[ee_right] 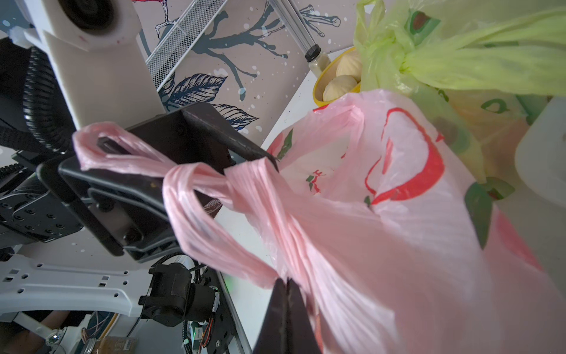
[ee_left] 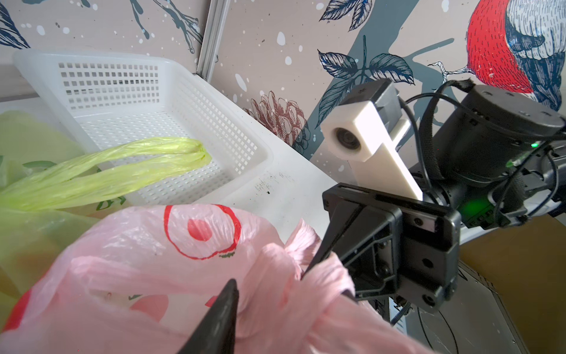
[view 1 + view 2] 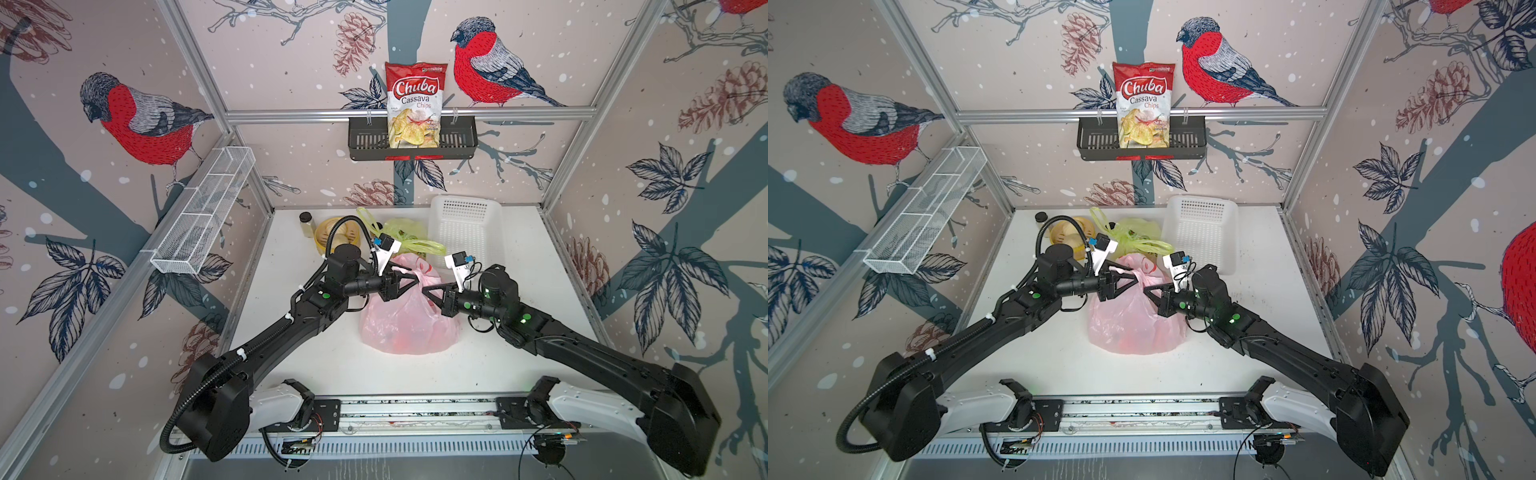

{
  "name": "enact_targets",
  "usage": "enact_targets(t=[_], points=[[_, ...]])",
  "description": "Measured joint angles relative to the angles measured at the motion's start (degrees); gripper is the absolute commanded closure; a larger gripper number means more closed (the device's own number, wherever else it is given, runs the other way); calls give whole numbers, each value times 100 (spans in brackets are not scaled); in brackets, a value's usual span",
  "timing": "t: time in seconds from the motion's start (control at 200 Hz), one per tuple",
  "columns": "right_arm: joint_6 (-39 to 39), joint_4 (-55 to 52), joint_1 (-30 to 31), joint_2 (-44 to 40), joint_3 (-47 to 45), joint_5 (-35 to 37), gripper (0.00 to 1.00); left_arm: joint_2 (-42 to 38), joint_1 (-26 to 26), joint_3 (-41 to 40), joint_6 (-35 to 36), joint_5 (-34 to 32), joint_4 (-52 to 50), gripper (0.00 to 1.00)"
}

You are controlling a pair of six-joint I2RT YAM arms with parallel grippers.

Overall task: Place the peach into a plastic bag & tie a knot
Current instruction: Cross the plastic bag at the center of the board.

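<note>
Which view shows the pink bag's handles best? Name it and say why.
The right wrist view: the pink bag's handles cross in a knot mid-frame, close and unobstructed. The left wrist view shows only a bunched stretch of them at the frame's lower edge. In both top views they are small and hard to make out.

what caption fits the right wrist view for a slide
Right hand pinches the pink bag near its knot, one handle looped over the left hand.
</note>
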Motion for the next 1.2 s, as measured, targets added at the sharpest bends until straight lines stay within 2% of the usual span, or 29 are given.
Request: enact_targets(t=[0.39, 0.891, 1.101, 1.201], points=[[0, 15, 37, -42, -52, -92, 100, -24, 0, 46, 83, 79, -105, 51], [-199, -57, 326, 4, -9, -111, 100, 299, 0, 179, -179, 155, 20, 78], [-310, -146, 417, 140, 76, -127, 100, 411, -33, 227, -260, 227, 125, 79], [-323, -151, 431, 155, 94, -133, 100, 492, -48, 262, -280, 286, 166, 76]])
